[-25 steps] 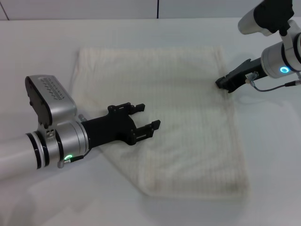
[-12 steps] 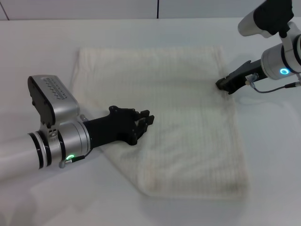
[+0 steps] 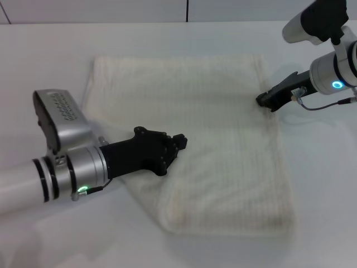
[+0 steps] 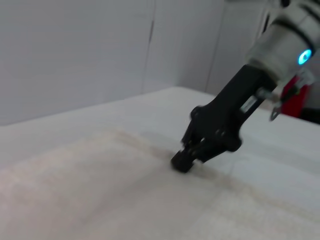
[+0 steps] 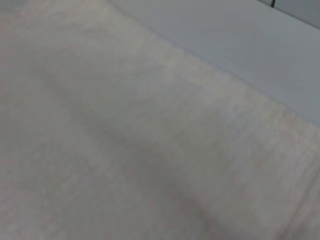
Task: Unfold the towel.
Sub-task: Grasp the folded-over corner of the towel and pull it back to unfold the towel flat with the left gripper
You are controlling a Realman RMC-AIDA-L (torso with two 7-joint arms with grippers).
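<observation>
The cream-white towel (image 3: 217,123) lies folded and flat on the white table, and it is much bigger than the grippers. My left gripper (image 3: 179,142) lies low over the towel's near-left part, its black fingers closed together on the cloth. My right gripper (image 3: 261,100) is shut at the towel's right edge, tip down on the cloth. The left wrist view shows the right gripper (image 4: 182,161) pressed onto the towel (image 4: 100,190). The right wrist view is filled by the towel (image 5: 125,150), with none of that arm's fingers showing.
The white table (image 3: 167,39) runs all around the towel, with bare surface at the front, the left and the far right. A strip of table (image 5: 240,35) shows beyond the towel's hem in the right wrist view. A grey wall stands behind.
My left gripper has closed from wide open to shut and slid a little forward on the towel. The towel's near-left edge has shifted slightly. The right arm has not moved.
</observation>
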